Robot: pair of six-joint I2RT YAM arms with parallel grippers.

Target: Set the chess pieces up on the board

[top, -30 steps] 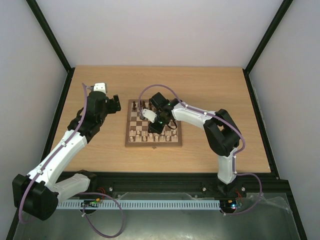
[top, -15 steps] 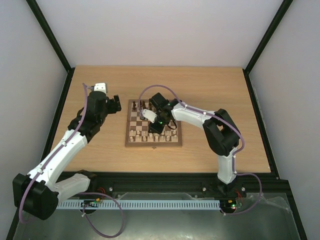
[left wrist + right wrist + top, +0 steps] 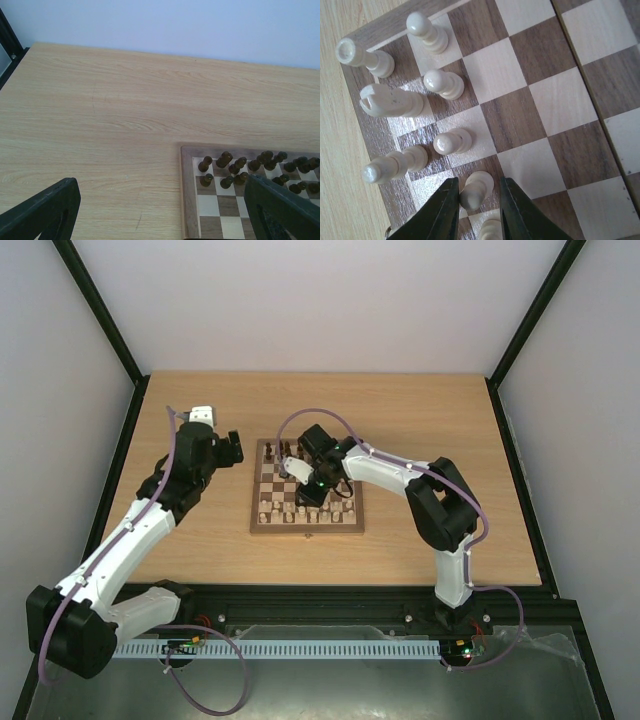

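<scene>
Left gripper (image 3: 232, 448): held up, jaws spread wide.
Right gripper (image 3: 479, 184): pointing down, jaws just slightly parted.

Brown-and-tan checked board (image 3: 540, 105), cream pieces (image 3: 447, 142)

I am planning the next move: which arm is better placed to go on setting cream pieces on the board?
Right, probably. The right gripper is low over the board, its jaws on both sides of a standing cream pawn. The left gripper hangs open off the board, beside its corner.
</scene>
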